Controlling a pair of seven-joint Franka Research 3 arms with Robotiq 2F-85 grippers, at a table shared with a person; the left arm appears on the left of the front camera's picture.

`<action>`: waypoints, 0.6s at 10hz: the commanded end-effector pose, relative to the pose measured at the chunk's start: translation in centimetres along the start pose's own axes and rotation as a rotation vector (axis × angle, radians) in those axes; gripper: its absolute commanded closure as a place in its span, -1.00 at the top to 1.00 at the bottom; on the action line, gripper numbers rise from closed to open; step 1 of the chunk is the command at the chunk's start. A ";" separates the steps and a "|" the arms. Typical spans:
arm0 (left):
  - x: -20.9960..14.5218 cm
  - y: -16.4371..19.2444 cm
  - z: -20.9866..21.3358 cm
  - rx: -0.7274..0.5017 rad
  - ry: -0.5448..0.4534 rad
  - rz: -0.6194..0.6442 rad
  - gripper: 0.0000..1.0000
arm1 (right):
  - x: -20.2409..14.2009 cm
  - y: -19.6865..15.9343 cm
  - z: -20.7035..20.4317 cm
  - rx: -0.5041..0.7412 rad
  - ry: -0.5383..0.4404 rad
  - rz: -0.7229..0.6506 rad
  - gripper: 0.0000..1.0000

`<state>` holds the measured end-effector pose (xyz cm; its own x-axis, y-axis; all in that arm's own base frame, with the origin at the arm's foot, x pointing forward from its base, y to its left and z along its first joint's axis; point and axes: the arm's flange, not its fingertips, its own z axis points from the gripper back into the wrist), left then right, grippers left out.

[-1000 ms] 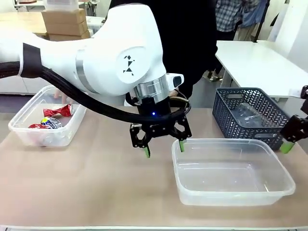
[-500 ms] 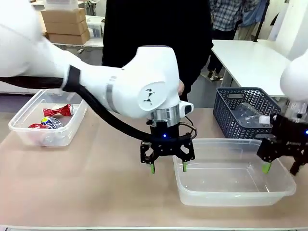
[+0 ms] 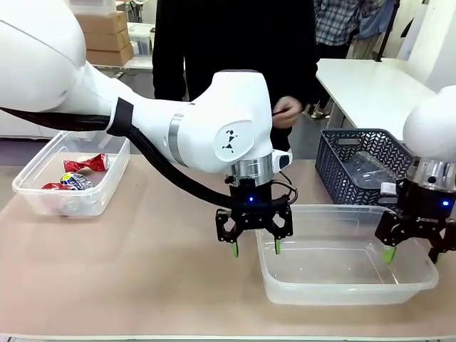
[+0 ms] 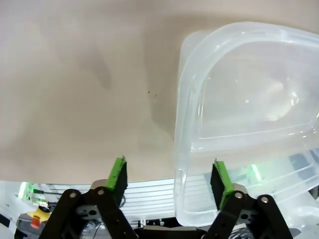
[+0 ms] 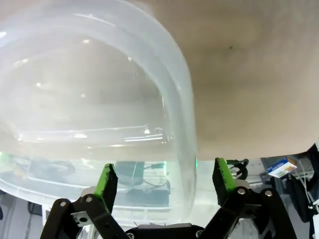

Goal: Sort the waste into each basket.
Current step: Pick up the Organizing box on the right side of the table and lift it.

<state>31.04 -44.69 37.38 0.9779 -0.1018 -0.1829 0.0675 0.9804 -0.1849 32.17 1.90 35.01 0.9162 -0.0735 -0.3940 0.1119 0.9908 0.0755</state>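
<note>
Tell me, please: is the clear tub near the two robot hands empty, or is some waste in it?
Empty. The clear tub shows only its bare see-through bottom in the front and both wrist views. The red waste lies in the other tub.

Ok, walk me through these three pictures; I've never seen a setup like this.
These are two white robot arms at a tan table, with a person in dark clothes standing at the far side. The wide picture comes from a fixed camera between the arms. The other two come from cameras on each arm's wrist, looking down along its green-tipped fingers.

The left pincer and the right pincer are both open and hold nothing. Each straddles one end wall of the same empty clear tub, one finger inside and one outside; the wrist pictures show that rim between the fingers.

A second clear tub at the far left holds red wrappers, one with blue and yellow print. A dark lattice basket behind the empty tub holds what seems to be a clear plastic bottle.
</note>
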 end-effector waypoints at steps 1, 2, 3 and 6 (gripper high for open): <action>0.1 -0.3 -0.4 0.035 -0.012 0.018 -0.82 | -2.2 -0.6 -0.6 0.043 -0.058 -0.003 -0.17; 0.1 -0.3 -0.4 0.034 -0.011 0.016 -1.00 | -2.5 -0.4 -0.4 0.030 -0.072 -0.006 -1.00; 0.0 -0.2 -0.4 0.034 0.004 0.026 -1.00 | -2.5 -0.2 -0.3 0.013 -0.084 -0.039 -1.00; -0.4 0.5 -0.3 0.005 0.044 0.029 -1.00 | -2.3 0.6 -0.5 -0.026 -0.124 -0.070 -0.89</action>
<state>30.85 -44.57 36.65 0.9716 -0.0995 -0.2145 0.0637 0.9838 -0.1679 32.36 2.22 37.52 0.9461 -0.1178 -0.3017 0.1430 0.9877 0.0626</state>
